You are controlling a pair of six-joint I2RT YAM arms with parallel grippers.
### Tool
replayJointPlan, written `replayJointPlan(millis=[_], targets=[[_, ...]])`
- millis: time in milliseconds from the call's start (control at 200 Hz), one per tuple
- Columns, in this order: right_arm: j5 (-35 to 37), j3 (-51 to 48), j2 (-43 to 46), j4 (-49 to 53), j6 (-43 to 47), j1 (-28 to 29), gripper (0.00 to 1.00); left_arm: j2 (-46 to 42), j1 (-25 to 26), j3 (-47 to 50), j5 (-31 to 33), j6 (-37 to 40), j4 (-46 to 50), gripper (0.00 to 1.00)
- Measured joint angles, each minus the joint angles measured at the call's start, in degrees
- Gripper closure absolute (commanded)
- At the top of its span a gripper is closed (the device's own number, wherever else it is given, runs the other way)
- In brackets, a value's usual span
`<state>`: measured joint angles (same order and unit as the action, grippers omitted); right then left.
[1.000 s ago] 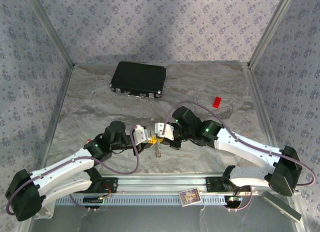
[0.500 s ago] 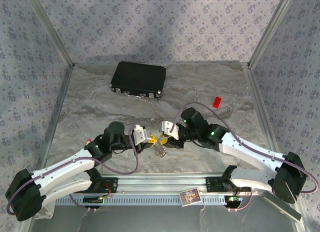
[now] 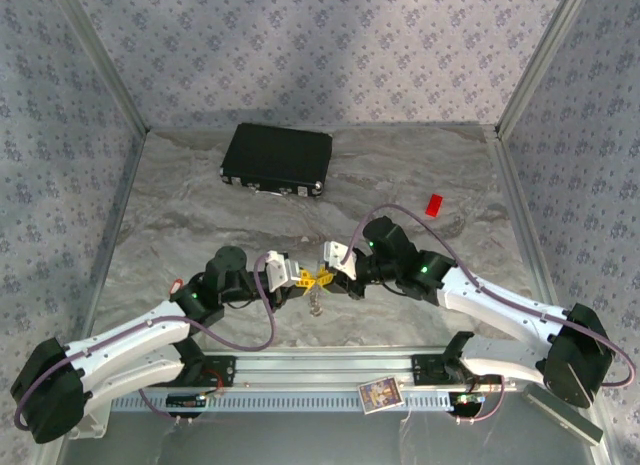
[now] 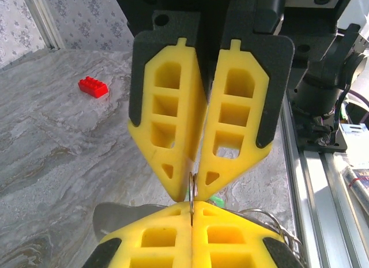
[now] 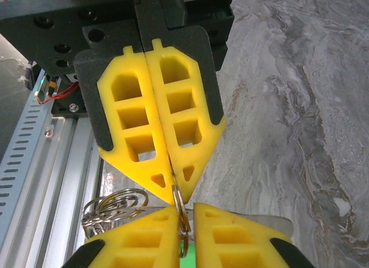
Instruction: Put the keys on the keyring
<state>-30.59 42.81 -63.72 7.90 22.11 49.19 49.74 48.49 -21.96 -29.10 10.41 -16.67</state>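
My two grippers meet tip to tip above the table's near middle. The keyring is a thin silver ring seen edge-on, pinched by the left one only. My left gripper is shut on it, jaws pressed together. My right gripper is closing on the keyring with its jaws a narrow slit apart. A green key head shows just under the ring, also visible as a green key head from the left wrist. More silver loops and keys dangle beside the fingers and hang below the grippers as a small bunch. Left gripper and right gripper face each other.
A black case lies at the back of the table. A red block sits at the right, seen as a red block from the left wrist. The aluminium rail runs along the near edge, with a small card on it.
My right gripper opened, turned slightly and is closing again on the ring. The hanging bunch swung a little. The left gripper stayed shut and almost still.
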Motion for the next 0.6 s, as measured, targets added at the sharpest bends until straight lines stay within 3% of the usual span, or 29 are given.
replayJointPlan(millis=[60,140,180,600], targets=[[-0.24,-0.04,0.00,0.04,0.11,0.00,1.00,0.00,-0.11,0.04,-0.02,0.00,0.04,1.00],[-0.31,-0.04,0.00,0.15,-0.07,-0.11,1.00,0.00,-0.11,0.04,0.20,-0.09,0.07,0.79],[-0.31,-0.04,0.00,0.35,-0.04,-0.09,1.00,0.00,-0.09,0.04,0.61,-0.31,0.11,0.74],[6.05,11.34,-3.98,15.78,6.93,2.64,1.00,0.74,0.07,-5.03,2.60,3.08,9.14,0.75]])
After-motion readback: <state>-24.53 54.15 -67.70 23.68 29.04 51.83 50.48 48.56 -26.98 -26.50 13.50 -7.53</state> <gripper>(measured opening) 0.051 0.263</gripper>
